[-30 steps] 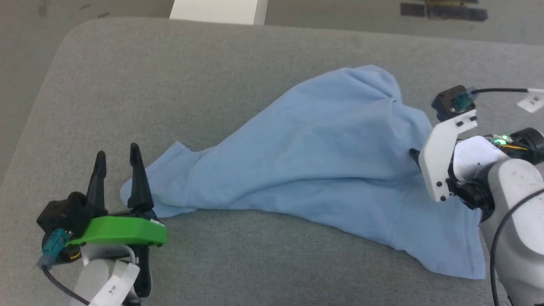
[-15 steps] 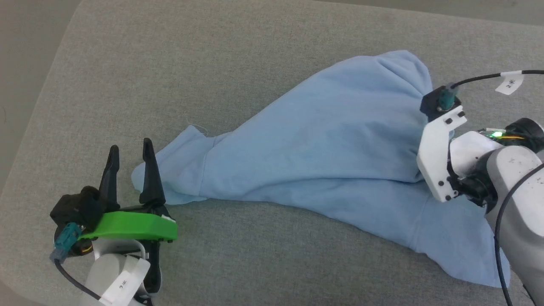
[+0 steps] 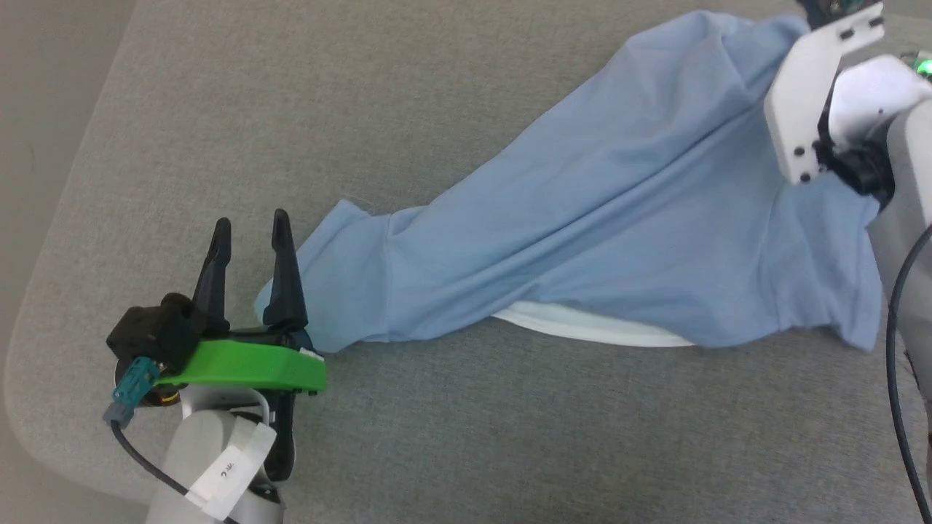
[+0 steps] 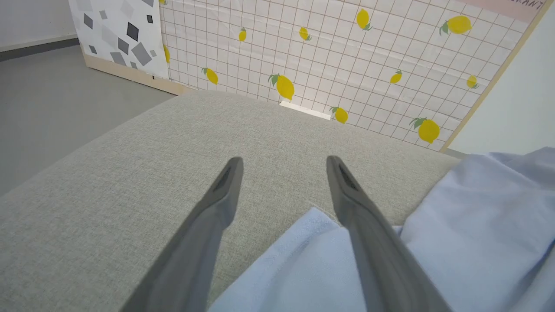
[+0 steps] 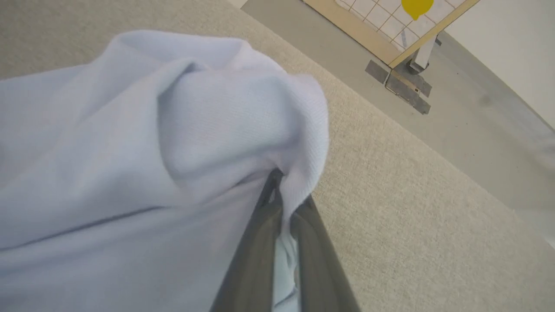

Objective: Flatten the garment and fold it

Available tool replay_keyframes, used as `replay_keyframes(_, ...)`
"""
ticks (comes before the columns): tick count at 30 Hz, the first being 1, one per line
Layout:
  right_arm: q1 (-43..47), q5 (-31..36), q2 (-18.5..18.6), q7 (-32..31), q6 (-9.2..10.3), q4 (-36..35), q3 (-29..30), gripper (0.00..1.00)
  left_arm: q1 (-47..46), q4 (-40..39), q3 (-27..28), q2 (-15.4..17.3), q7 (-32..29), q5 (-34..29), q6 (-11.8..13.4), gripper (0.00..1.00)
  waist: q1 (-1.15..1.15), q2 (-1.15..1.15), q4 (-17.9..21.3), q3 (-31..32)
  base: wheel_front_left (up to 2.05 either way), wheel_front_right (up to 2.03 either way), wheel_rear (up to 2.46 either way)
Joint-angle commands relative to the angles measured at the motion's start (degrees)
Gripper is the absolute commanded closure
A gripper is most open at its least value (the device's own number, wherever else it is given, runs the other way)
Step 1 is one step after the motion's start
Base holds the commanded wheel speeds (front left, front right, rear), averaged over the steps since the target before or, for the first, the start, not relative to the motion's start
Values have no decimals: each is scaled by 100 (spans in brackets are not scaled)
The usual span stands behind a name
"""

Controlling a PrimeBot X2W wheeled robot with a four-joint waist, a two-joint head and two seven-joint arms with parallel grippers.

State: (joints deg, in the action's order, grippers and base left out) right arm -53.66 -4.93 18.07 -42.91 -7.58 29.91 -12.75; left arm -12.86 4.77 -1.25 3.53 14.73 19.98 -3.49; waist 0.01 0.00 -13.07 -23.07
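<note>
Two grippers: right gripper pinches a fold of the light-blue shirt, left gripper gapes at its sleeve end on grey upholstery; lemon-print panel stands beyond.

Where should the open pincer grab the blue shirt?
Probably the flat sleeve end of the shirt, coming from the robot's left: it lies thin on the cushion right by the open left pincer, and the right pincer holds the other end.

Bare grey cushion around garment
</note>
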Motion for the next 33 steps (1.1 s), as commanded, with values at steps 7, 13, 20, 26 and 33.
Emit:
replay_keyframes(7,-253,420,-251,94,9,792,77,75,-154,103,-73,-52,27,16,-53,0,-1,0,-311,-177,0,0,0)
replay_keyframes(13,-222,199,-352,609,9,1020,186,0,-82,240,-20,-59,27,-12,-61,0,-1,0,-181,132,0,0,0)
replay_keyframes(20,133,-300,-498,1937,9,620,587,0,168,350,131,-46,27,-142,-89,0,-1,0,189,774,0,0,0)
replay_keyframes(26,858,-583,-654,3323,9,-36,946,0,395,384,252,38,27,-212,-82,0,-1,0,585,1206,0,0,0)
replay_keyframes(33,2201,-718,-857,4415,9,-656,1527,0,663,427,321,89,26,-223,-10,0,-1,0,903,1627,0,0,0)
